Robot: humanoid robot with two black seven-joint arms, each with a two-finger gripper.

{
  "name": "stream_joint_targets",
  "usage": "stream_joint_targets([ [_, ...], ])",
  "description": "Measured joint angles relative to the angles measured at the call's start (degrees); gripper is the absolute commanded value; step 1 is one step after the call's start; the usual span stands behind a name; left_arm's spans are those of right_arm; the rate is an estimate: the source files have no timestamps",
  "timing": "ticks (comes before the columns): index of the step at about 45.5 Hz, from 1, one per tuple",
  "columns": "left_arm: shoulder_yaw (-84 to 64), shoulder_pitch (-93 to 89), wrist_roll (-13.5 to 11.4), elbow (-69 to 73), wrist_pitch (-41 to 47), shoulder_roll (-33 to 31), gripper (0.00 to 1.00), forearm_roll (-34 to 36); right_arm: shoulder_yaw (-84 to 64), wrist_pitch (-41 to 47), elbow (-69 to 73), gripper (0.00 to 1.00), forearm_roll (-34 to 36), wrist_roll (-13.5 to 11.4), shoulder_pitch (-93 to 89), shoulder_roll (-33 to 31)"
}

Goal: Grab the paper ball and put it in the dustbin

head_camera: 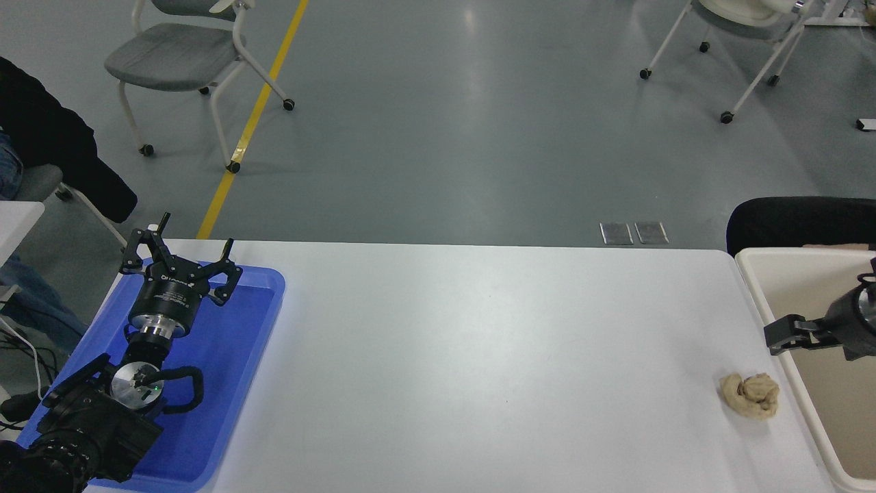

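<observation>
The paper ball [750, 395] lies on the tabletop [479, 356] just beside the dustbin [780, 329], its long axis running left-right. The right tool [787, 334] hangs over the bin's rim, empty; its opening I cannot tell. The left tool [179, 263] is spread open above the blue tray [226, 383].

A single head view looks from high on the robot's side, forward and down across the table [479, 329], with the floor and chairs [185, 55] beyond its far edge at the top. The left arm enters at the lower left over the tray [239, 383]; the right gripper [783, 335] enters from the right edge over the dustbin [753, 274]. The table fills the lower half, seen from mid range. No second view shares the scene.
</observation>
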Motion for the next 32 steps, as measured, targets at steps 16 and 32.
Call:
stream_joint_targets([
  [16, 0.0, 0.0, 0.0, 0.0, 0.0, 0.0, 1.00, 0.0, 7.2, -2.7, -5.4, 1.00, -0.2, 0.0, -10.3, 3.3],
  [32, 0.0, 0.0, 0.0, -0.1, 0.0, -0.1, 1.00, 0.0, 10.4, -6.4, -12.1, 1.00, -0.3, 0.0, -16.9, 9.4],
])
